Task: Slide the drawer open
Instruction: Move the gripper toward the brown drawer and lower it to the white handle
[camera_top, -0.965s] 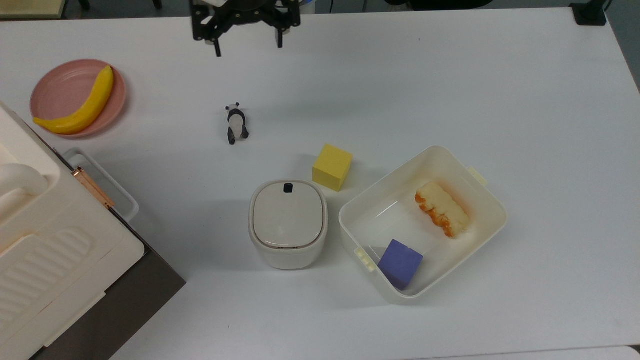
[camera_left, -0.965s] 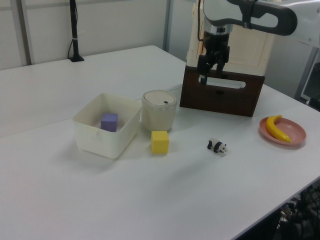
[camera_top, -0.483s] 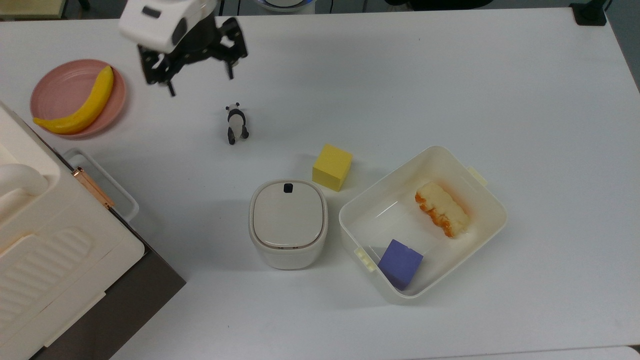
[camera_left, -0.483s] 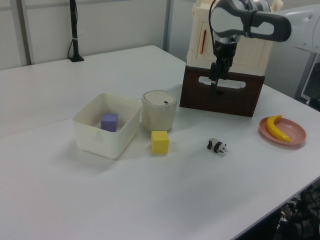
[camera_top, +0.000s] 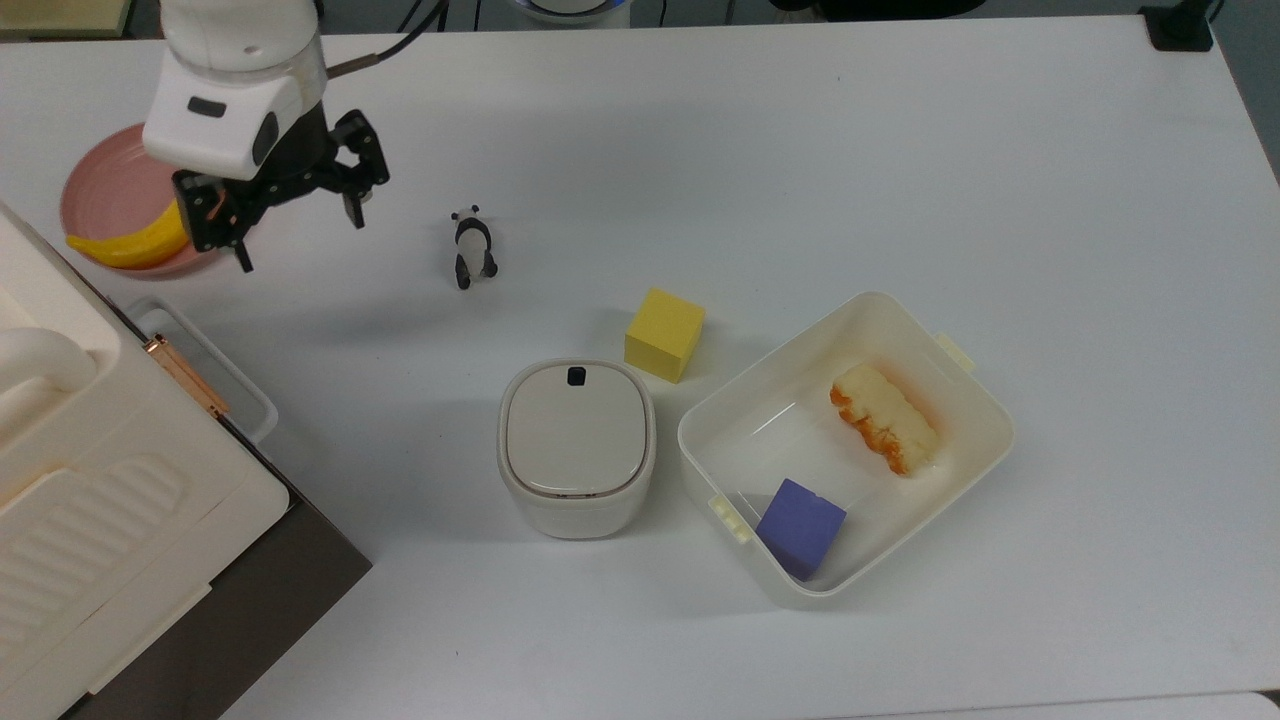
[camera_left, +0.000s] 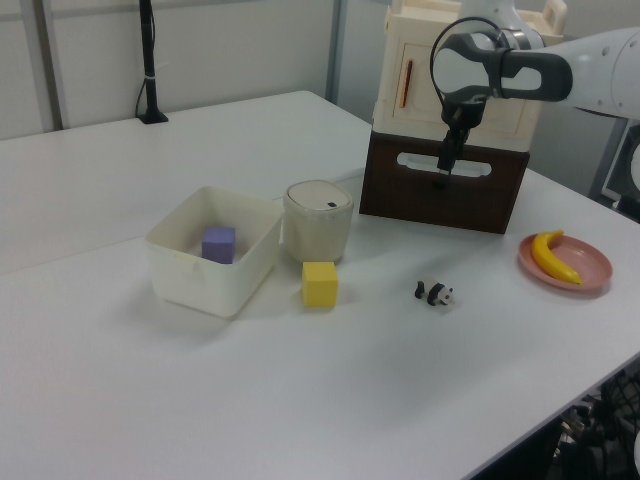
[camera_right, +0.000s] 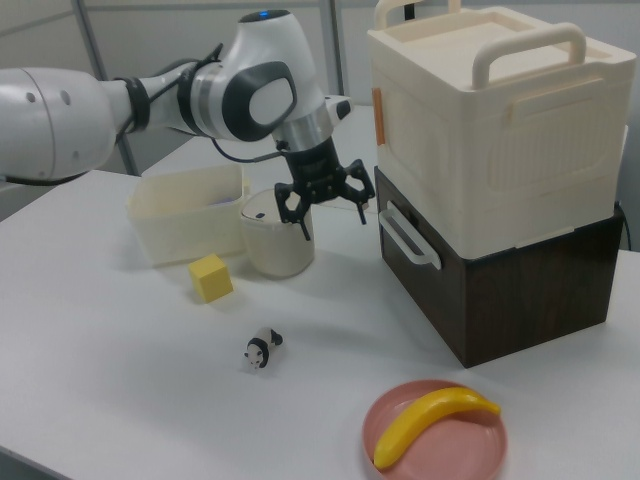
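Gripper (camera_top: 298, 232) hangs above the table (camera_top: 800, 150) with fingers spread wide, nothing between them; fingers point down, wrist tilted slightly. In the right view the gripper (camera_right: 323, 208) sits just off the front of the drawer (camera_right: 470, 290), level with its white loop handle (camera_right: 405, 238) but not touching it. In the left view the gripper (camera_left: 447, 165) lines up in front of the handle (camera_left: 443, 163) on the dark-brown drawer (camera_left: 440, 190), which sits closed under the cream case (camera_right: 490, 130).

Top view: the arm's white wrist covers part of the pink plate (camera_top: 95, 190) and the upper end of the banana (camera_top: 130, 245). Panda figure (camera_top: 472, 245) stands to the top view's right of the gripper, well apart.

Change over the last second: gripper has travelled from the far table edge toward the top view's left and nearer the drawer, now over the plate's edge. Jaws as wide as before. Drawer, panda, yellow cube (camera_top: 664, 334), lidded tub (camera_top: 577, 447) and open container (camera_top: 960, 400) unmoved.
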